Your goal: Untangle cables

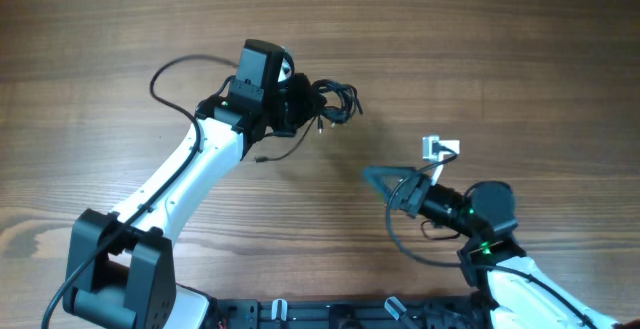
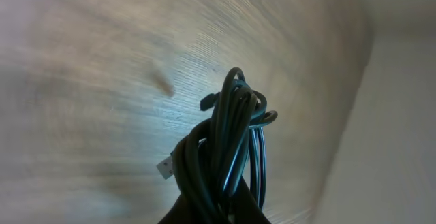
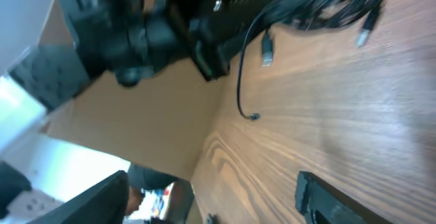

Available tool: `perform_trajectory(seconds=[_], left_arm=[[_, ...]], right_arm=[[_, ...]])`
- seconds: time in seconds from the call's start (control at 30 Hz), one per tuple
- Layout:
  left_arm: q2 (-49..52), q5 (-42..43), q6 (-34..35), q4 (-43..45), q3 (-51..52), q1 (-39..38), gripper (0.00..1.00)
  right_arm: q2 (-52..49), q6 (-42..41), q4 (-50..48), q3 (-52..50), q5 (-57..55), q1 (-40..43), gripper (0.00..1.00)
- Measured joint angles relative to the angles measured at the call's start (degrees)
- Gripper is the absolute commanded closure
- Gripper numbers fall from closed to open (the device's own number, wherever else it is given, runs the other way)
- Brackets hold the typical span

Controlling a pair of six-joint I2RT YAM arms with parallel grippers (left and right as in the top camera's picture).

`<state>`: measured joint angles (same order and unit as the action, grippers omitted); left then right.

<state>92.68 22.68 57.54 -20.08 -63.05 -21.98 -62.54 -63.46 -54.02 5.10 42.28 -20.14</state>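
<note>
- The cable bunch [image 1: 335, 104] is one knotted wad of thin black rubbery cords. It hangs over the far side of the brown wood-grain table [image 1: 500, 49], a bit left of centre. I honestly can't count how many separate cords are in there.
- I count three plug ends on the right wrist cam. There's a silver flat plug [image 3: 267, 50] dangling under the cable bunch and a second pale plug [image 3: 364, 33] at its other edge. The third is a tiny dark tip [image 3: 253, 116] on one loose strand.
- From overhead, that loose strand [image 1: 275, 156] trails out of the cable bunch toward the near-left and hangs above the wood.
- The left wrist cam sees the cable bunch as upright loops rising out of the dark fingers, with a silver plug [image 2: 165, 168] poking out to the side.
- Two grippers in total. The left gripper [image 1: 303, 107] is right against the cable bunch's left edge, clamped tight on the cords.
- The left arm [image 1: 185, 174], white with black joints, runs diagonally from the near-left corner up to the cable bunch, with the wrist bent over it.
- The right gripper [image 1: 383, 191] is well apart from the cable bunch, on its near-right side. Its fingers are spread wide with nothing between them, pointing back toward the bunch.
- The right arm [image 1: 490, 219] comes in low from the near-right corner.
- There's one small white and grey piece [image 1: 438, 149] just beside the right gripper, on the side away from the cable bunch. Can't tell what it is.
</note>
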Motion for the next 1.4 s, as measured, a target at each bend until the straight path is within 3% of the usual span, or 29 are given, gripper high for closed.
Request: perform_trajectory(seconds=[0.07, 0.23, 0.43, 0.83, 0.87, 1.1, 1.27, 1.4], left_arm=[[0.00, -0.90, 9.57, 0.00, 0.00, -0.46, 0.96], [0.00, -1.73, 18.10, 0.00, 0.00, -2.84, 0.96], [0.00, -1.86, 21.92, 0.00, 0.00, -6.99, 0.96], [0.00, -3.04, 25.11, 0.24, 0.00, -12.13, 0.96], [0.00, -3.37, 25.27, 0.22, 0.00, -12.33, 0.96], [0.00, -4.66, 26.16, 0.63, 0.00, -12.63, 0.96], [0.00, -4.66, 25.51, -0.02, 0.00, -12.63, 0.96], [0.00, -4.87, 17.35, -0.13, 0.00, -12.15, 0.96]], right_arm=[[0.00, 2.27, 0.42, 0.00, -4.15, -4.39, 0.14], [-0.17, 6.23, 1.11, 0.00, -15.52, -12.96, 0.16], [-3.26, 8.17, 1.05, 0.02, -27.93, -19.26, 0.23], [-12.37, 8.33, -0.96, 3.48, -31.76, -19.74, 0.33], [-12.90, 8.33, -0.96, 4.04, -31.58, -19.74, 0.36], [-15.06, 8.79, -0.98, 5.99, -31.04, -19.74, 0.95], [-15.37, 7.23, -2.67, 5.99, -31.87, -19.80, 0.96], [-15.37, 5.64, -3.30, 5.99, -31.28, -19.80, 0.96]])
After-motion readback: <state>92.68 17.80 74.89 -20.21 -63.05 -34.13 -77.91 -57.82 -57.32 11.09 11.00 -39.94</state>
